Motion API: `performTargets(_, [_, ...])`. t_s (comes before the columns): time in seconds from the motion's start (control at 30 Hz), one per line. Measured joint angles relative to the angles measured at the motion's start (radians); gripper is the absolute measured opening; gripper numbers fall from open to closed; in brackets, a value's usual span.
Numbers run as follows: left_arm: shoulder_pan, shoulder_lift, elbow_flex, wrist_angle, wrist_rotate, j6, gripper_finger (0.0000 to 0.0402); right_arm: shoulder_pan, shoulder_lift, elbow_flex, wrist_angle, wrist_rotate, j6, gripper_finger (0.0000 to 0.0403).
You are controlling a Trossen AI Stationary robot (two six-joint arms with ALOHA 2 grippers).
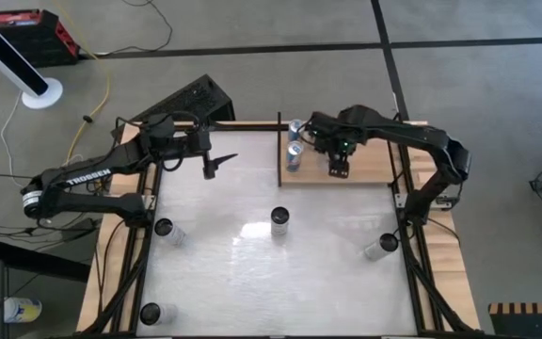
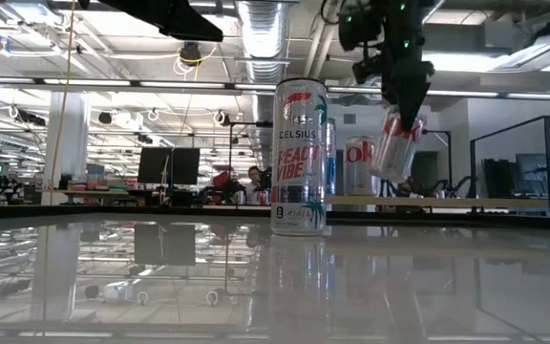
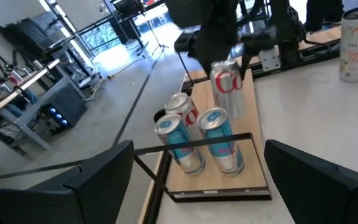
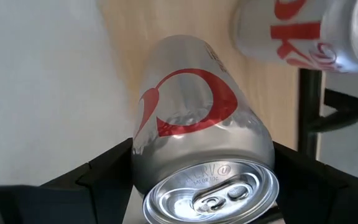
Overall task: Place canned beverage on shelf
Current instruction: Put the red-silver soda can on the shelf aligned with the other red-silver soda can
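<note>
The shelf (image 1: pixel 360 169), a tan wood panel with thin black rails, lies at the table's far right. My right gripper (image 1: pixel 339 168) hangs over it, shut on a silver can with red lettering (image 2: pixel 397 143). Three more cans (image 3: pixel 194 134) stand on their bases at the shelf's left end. My left gripper (image 1: pixel 216 165) is open and empty above the table's far left part, facing the shelf. My right gripper pinches the silver can's upper wall, just under the top rim (image 4: pixel 166 180), between its two fingers (image 4: pixel 104 177). The fingers come from above, pointing down. The can hangs tilted below them, its base (image 2: pixel 387 174) clear of the shelf.
A Celsius can (image 1: pixel 280 221) stands mid-table. Other cans are on the table at the left (image 1: pixel 165 229), the near left (image 1: pixel 151 314) and the right (image 1: pixel 381 247). A black upright rail (image 1: pixel 279 141) borders the shelf's left side. Bare wood lies to the right of the held can.
</note>
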State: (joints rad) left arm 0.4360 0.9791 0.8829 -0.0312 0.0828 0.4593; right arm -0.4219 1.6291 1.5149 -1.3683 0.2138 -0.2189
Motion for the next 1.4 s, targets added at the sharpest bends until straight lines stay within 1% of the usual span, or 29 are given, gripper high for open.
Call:
performTargets(0.23, [0.000, 0.000, 0.000, -0.011, 0.001, -0.017, 0.0345, -0.023, 0.090, 0.002, -0.011, 0.009, -0.031, 0.0338])
performTargets(0.33, [0.000, 0.000, 0.000, -0.014, 0.001, -0.017, 0.0345, -0.021, 0.104, 0.005, -0.017, 0.009, -0.039, 0.0338])
performTargets(0.53, [0.000, 0.000, 0.000, -0.014, 0.001, -0.018, 0.0345, -0.011, 0.110, 0.023, -0.045, 0.005, -0.023, 0.0341])
performTargets(0.73, [0.000, 0.000, 0.000, -0.013, 0.001, -0.011, 0.0345, -0.004, 0.112, 0.047, -0.071, -0.007, 0.032, 0.0376])
performTargets(0.87, [0.000, 0.000, 0.000, -0.013, 0.001, -0.011, 0.0345, 0.008, 0.111, 0.047, -0.082, 0.001, 0.035, 0.0395])
performTargets(1.13, [0.000, 0.000, 0.000, -0.012, 0.000, -0.010, 0.0345, 0.030, 0.111, 0.047, -0.127, 0.055, 0.057, 0.0396])
performTargets(1.3, [0.000, 0.000, 0.000, -0.004, -0.008, -0.010, 0.0345, 0.030, 0.111, 0.047, -0.199, 0.055, 0.098, 0.0395])
performTargets(1.4, [0.000, 0.000, 0.000, -0.004, -0.010, -0.010, 0.0345, 0.029, 0.104, 0.047, -0.201, 0.054, 0.122, 0.0391])
